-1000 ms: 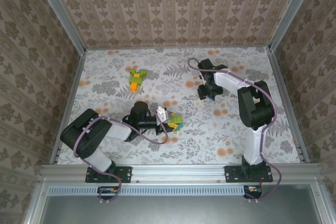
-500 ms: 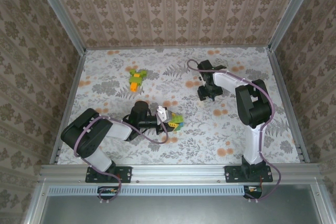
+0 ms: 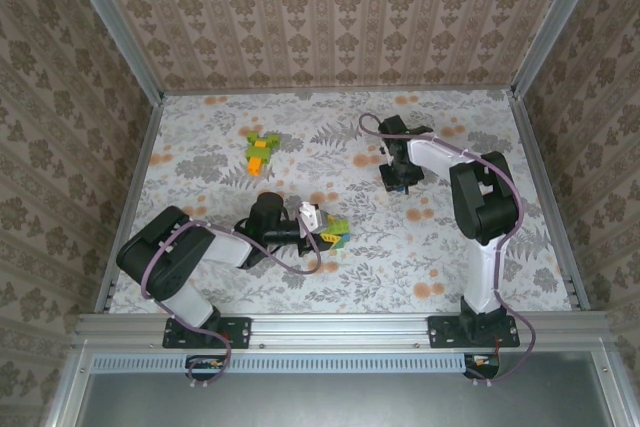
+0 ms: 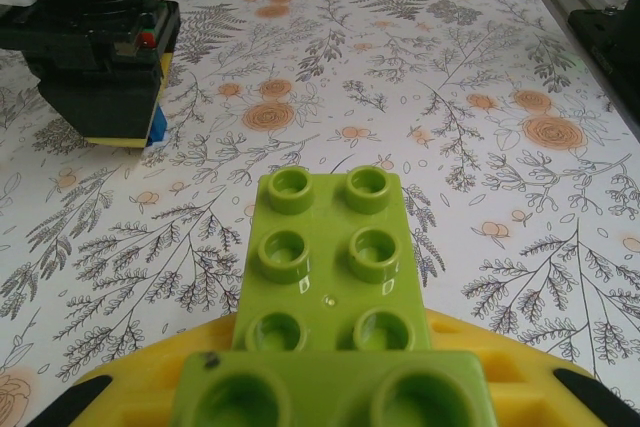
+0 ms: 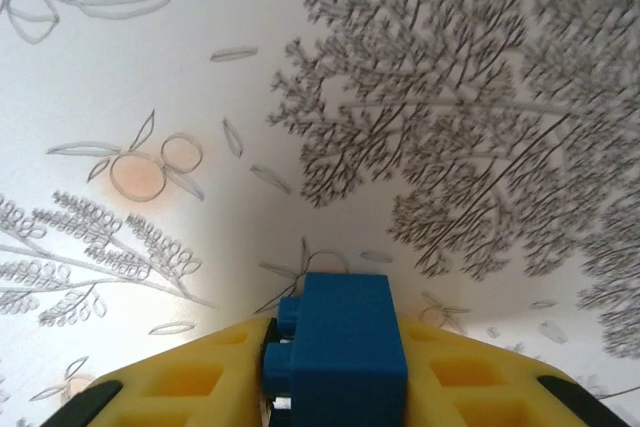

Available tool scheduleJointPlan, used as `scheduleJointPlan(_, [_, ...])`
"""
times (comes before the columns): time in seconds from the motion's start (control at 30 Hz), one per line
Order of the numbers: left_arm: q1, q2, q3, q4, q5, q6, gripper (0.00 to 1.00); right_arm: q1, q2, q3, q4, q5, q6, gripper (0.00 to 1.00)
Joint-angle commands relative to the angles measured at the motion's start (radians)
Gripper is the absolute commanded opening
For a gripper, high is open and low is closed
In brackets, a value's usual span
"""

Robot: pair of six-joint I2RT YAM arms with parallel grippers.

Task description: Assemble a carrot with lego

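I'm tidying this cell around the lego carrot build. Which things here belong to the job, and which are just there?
Belongs to the job:
- light green bricks
- blue brick
- green and orange brick pile

Just there:
- floral table cover
- wallpapered walls
- aluminium frame rail

Bright overhead light is glinting on the green brick (image 4: 328,247); soft shadow is pooling around the blue brick (image 5: 340,337).
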Motion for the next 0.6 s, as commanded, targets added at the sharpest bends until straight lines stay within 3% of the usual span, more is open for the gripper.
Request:
scheduleJointPlan(0.0, [-0.002,0.039,-0.007,-0.099,-0.045,0.031,0.28,-0.031,-0.084,-0.072,0.049,-0.204,0.099,0.32])
scheduleJointPlan(0.27, [-0.002,0.041,-0.003,-0.101,-0.042,0.032,0.28,-0.065,-0.19,-0.272,0.25,-0.522,0.276,0.31])
scheduleJointPlan(0.43, [-0.002,0.039,-0.005,-0.102,-0.042,0.031,0.28,-0.089,-0.221,-0.355,0.333,-0.634,0.337,0.3])
scheduleJointPlan(0.57, [-0.002,0.036,-0.006,-0.102,-0.041,0.031,0.28,-0.102,-0.229,-0.378,0.319,-0.625,0.336,0.31])
